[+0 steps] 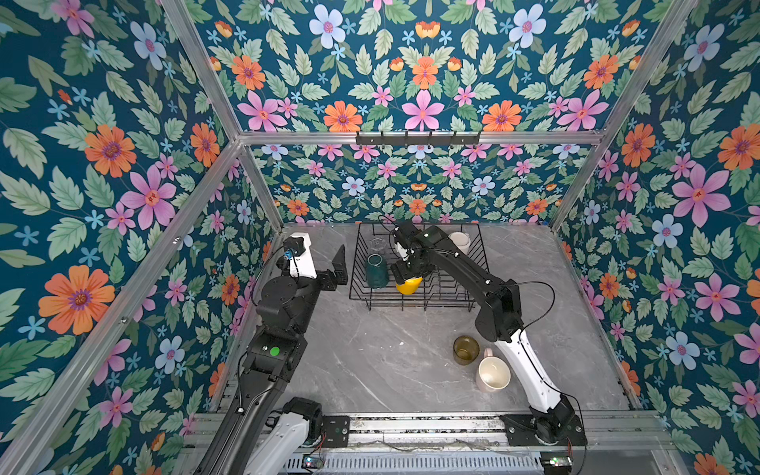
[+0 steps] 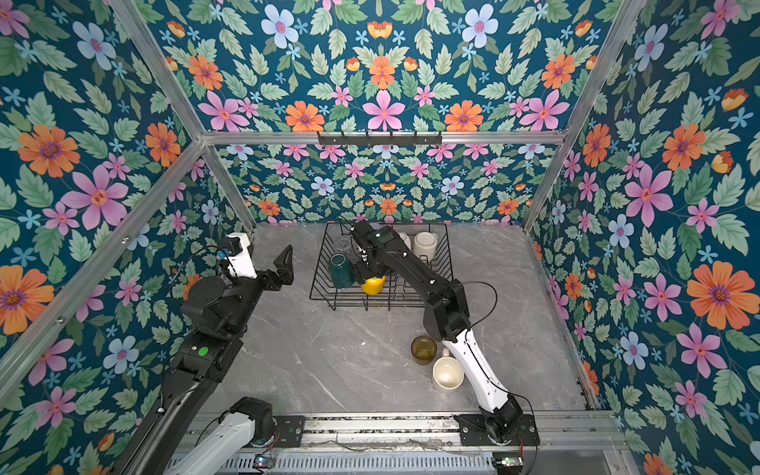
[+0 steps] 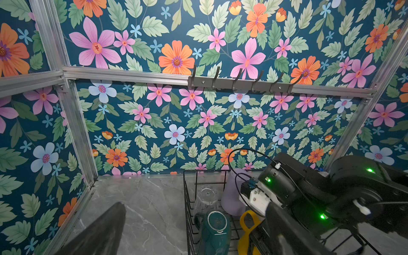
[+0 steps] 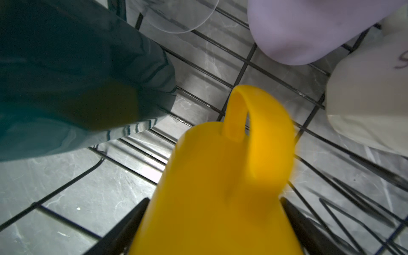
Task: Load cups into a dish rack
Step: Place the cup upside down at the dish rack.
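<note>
The black wire dish rack [image 1: 411, 307] stands at the back of the table. Inside it are a dark green mug [image 1: 376, 269] upside down, a clear glass [image 1: 376, 244], a lilac tumbler [image 3: 231, 194] and a white mug [image 1: 460, 240]. My right gripper [image 1: 407, 273] reaches down into the rack, shut on a yellow mug [image 1: 409, 285]. In the right wrist view that yellow mug [image 4: 220, 176] is blurred, with a finger against each flank. An olive-brown glass [image 1: 466, 349] and a pale pink mug [image 1: 492, 373] stand on the table by the right arm. My left gripper [image 1: 340, 269] hangs open and empty, left of the rack.
Upright divider prongs fill the rack's right half [image 1: 448, 288]. A bar of hooks [image 1: 417, 139] is fixed to the back wall. Aluminium frame posts and flowered walls close in the grey marble table [image 1: 370, 362] on three sides.
</note>
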Motion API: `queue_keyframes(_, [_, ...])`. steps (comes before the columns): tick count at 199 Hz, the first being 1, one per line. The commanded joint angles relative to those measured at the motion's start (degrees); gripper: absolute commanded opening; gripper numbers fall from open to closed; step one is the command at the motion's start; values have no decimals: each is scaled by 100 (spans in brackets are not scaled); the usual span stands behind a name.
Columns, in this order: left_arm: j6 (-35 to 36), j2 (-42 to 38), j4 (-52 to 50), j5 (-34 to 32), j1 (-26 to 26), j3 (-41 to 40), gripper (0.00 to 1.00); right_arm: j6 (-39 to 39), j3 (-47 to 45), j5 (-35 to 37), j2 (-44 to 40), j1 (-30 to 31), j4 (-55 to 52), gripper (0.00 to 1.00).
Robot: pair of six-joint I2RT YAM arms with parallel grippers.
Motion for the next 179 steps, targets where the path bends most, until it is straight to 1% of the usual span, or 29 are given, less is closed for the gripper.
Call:
queue_keyframes(1, [5,6,112,43,12,20,100,62,9,-29,-83,14,12,87])
queue_keyframes(65, [-4,15,104,35,8,20,100,93,5,8,-159,14,26,87])
queue_keyframes(109, [5,24,84,-29,11,41,100,137,-390,-49,-706,12,464,88])
queue_keyframes(131, [5,33,51,-97,12,45,100,199,-841,63,-1130,14,841,88])
queue_keyframes(154, [9,41,23,-161,9,62,100,307,-1598,176,-1783,11,1397,88])
queue_keyframes(169, [7,67,12,-186,13,69,100,425,-2338,181,-2325,14,1932,88])
queue_keyframes(179, [1,92,-3,-188,6,79,100,528,-3016,179,-2819,12,2399,88])
